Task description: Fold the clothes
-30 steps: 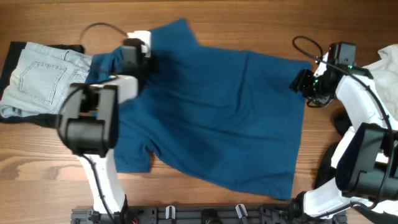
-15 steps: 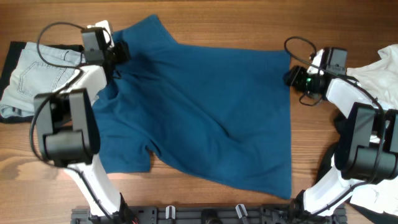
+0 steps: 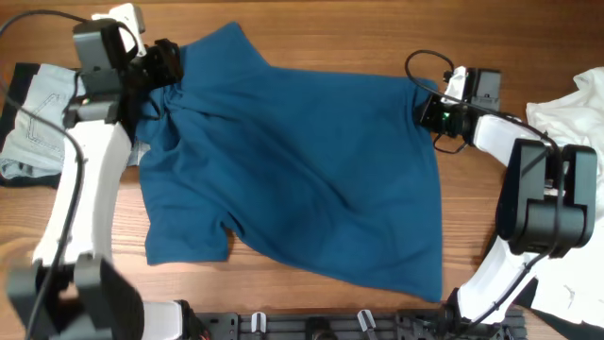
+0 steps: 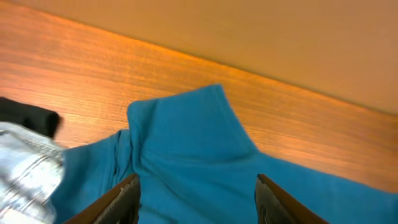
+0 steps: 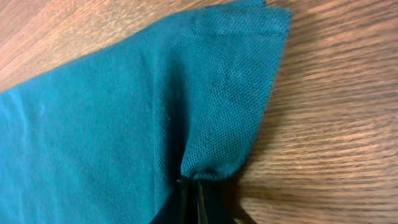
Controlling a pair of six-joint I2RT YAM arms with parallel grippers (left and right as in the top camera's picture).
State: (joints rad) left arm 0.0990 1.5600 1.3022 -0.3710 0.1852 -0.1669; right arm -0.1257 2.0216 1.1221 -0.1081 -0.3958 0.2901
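A brown wood-grain tabletop (image 3: pixel 311 38) is filling the whole overhead view, and 3 pieces of clothing are lying on it: 1 blue shirt (image 3: pixel 302 170) is spreading, creased, across the middle, 1 pair of pale jeans (image 3: pixel 28 123) is sitting at the left edge, and 1 white cloth (image 3: pixel 566 104) is bunching at the right edge. The 2 arms are working at the shirt's far side. The left gripper (image 3: pixel 165 61) is hovering over the shirt's far-left part with its fingers (image 4: pixel 127 199) standing apart (blue fabric showing between them). The right gripper (image 3: pixel 429 113) is pinching the shirt's far-right corner, jaws together on the fabric.
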